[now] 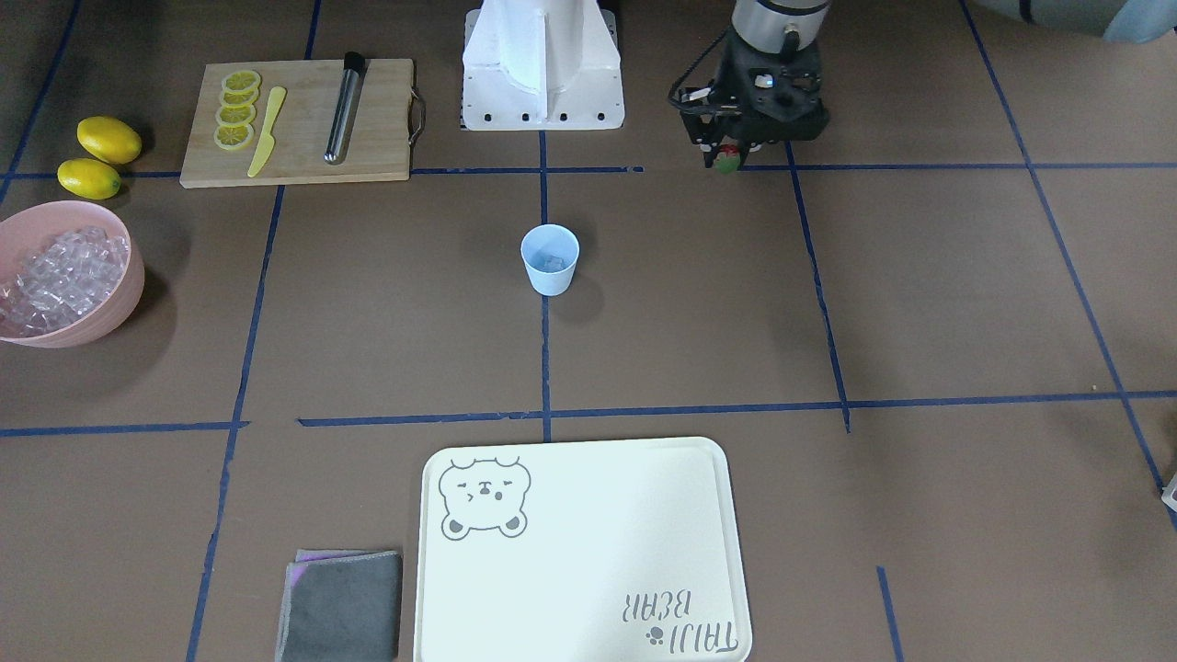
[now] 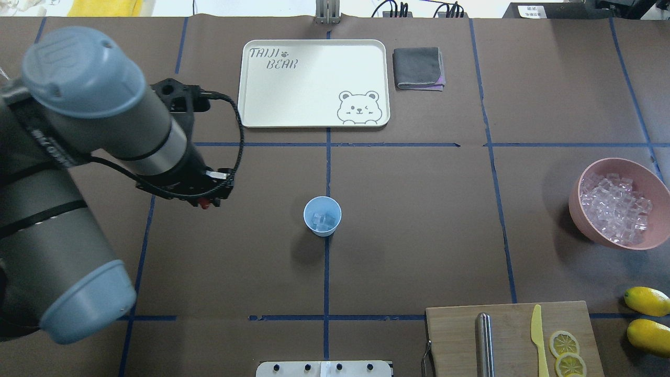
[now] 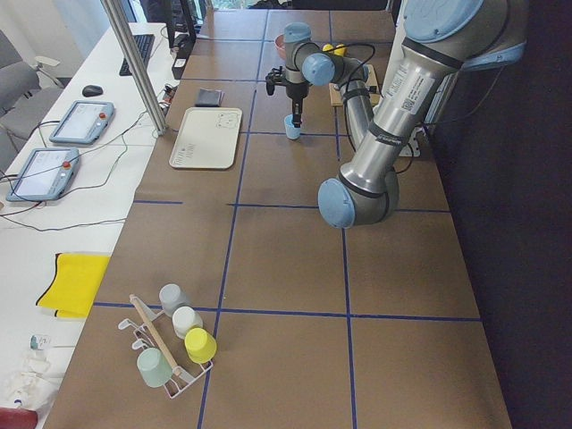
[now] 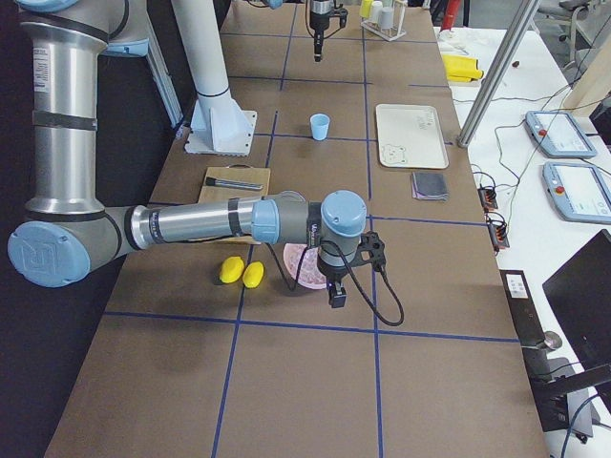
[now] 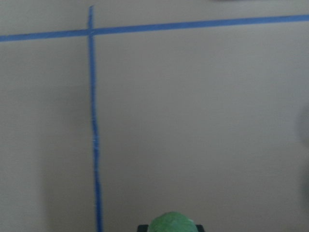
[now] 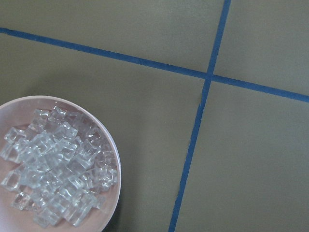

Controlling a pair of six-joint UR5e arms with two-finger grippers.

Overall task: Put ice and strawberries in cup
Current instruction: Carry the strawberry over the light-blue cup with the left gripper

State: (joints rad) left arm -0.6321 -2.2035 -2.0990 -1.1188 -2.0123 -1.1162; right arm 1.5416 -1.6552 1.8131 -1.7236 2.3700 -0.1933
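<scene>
The light-blue cup [image 1: 550, 260] stands upright at the table's middle with a few ice pieces [image 2: 323, 221] in it. My left gripper [image 1: 726, 164] is shut on the strawberry [image 2: 203, 204] and holds it above the table, to the cup's side, on the robot's left. The berry's green cap [image 5: 171, 223] shows at the bottom of the left wrist view. More ice [image 1: 60, 276] is piled in a pink bowl [image 2: 586, 228]. My right gripper [image 4: 336, 296] hangs beside that bowl; I cannot tell whether it is open or shut.
A cutting board [image 1: 377, 119] holds lemon slices [image 1: 235, 110], a yellow knife [image 1: 267, 131] and a metal rod [image 1: 344, 108]. Two lemons [image 1: 108, 140] lie beside it. A white tray [image 1: 598, 552] and a grey cloth [image 1: 342, 607] lie at the far side.
</scene>
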